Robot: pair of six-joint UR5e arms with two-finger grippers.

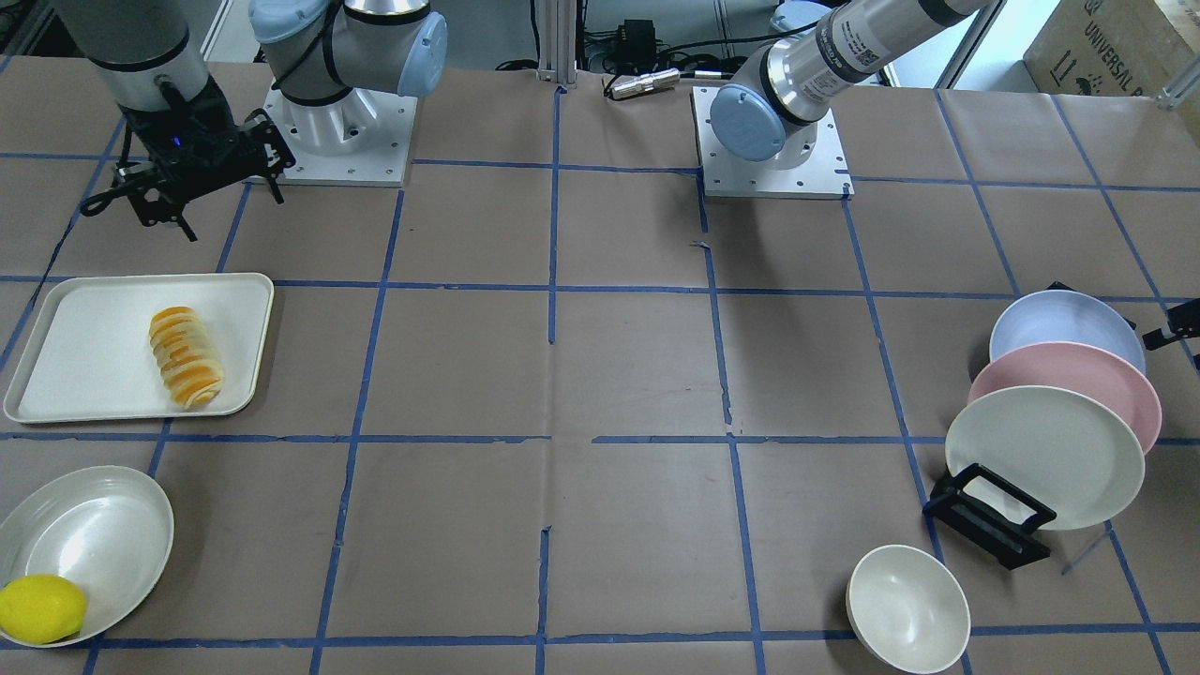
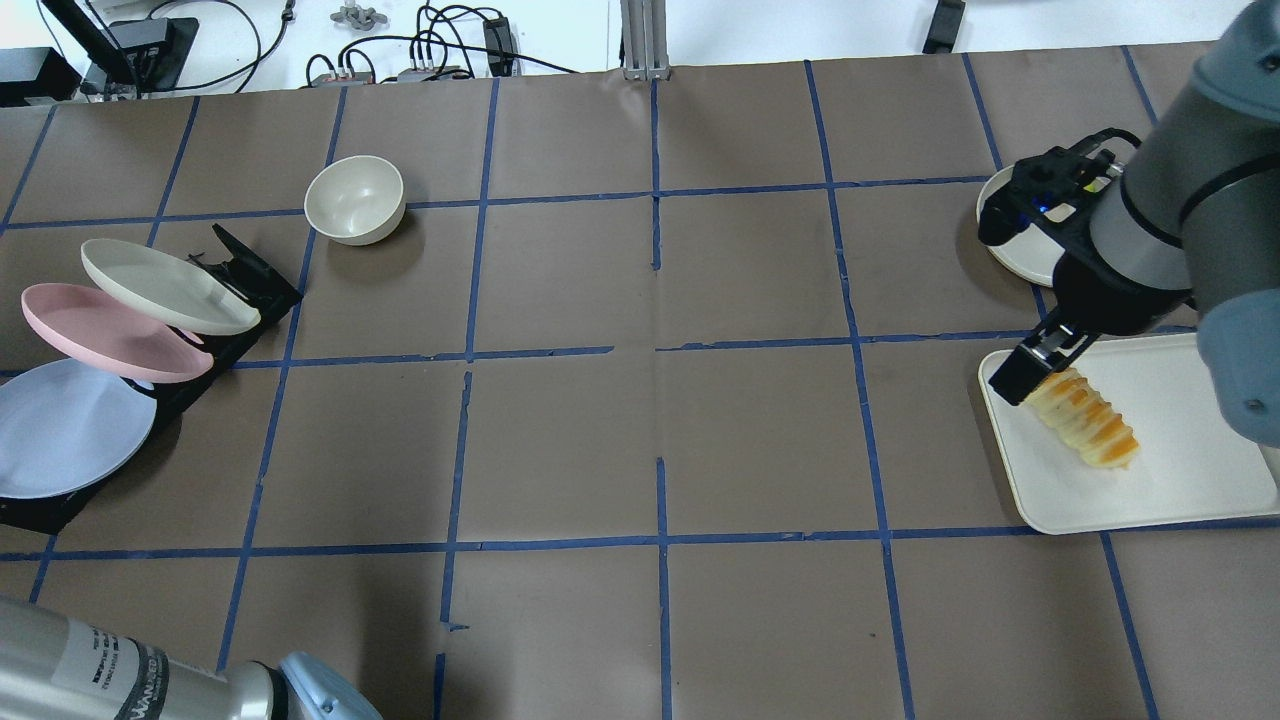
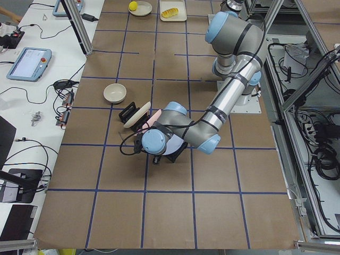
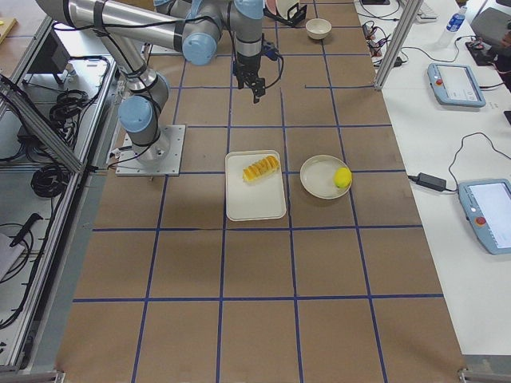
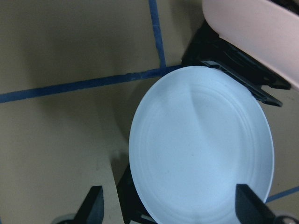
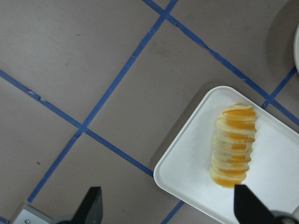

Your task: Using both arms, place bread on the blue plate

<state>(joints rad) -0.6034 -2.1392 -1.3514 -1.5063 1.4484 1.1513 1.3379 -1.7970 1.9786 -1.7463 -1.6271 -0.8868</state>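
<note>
- First, from across the counter [image 1: 600,375], the bread [image 1: 186,357] lies on a cream-white tray [image 1: 66,375] at the view's left. The right gripper [image 1: 183,192] hangs on the robot's side of that tray, apart from the loaf. At the far right the blue plate [image 1: 1064,323] leans in the rearmost slot of a black rack [image 1: 989,516], behind a pink plate [image 1: 1078,384] and a cream-white plate [image 1: 1045,459].
- Overhead, the right gripper's black tips overlap the loaf's far end, though this angle does not show whether they touch. The blue plate sits at the left edge, in the rack slot nearest the robot. Of the left arm [image 2: 110,675] only a stretch shows in the lower left corner.
- From the left wrist, the left gripper [image 5: 170,207] is spread wide with nothing held. The blue plate fills the space between and beyond its tips, with the pink plate's rim at top right.
- From the right wrist, the right gripper is likewise spread wide and empty. The bread lies on the tray below it, nearer the right-hand tip and clear of both.
- From the counter's left end, the left arm bends down over the rack.
- From the right end, the right gripper hangs high above the counter. The bread on its tray is nearer the camera, beside a shallow bowl [image 4: 322,177] holding a lemon [image 4: 342,177].
</note>
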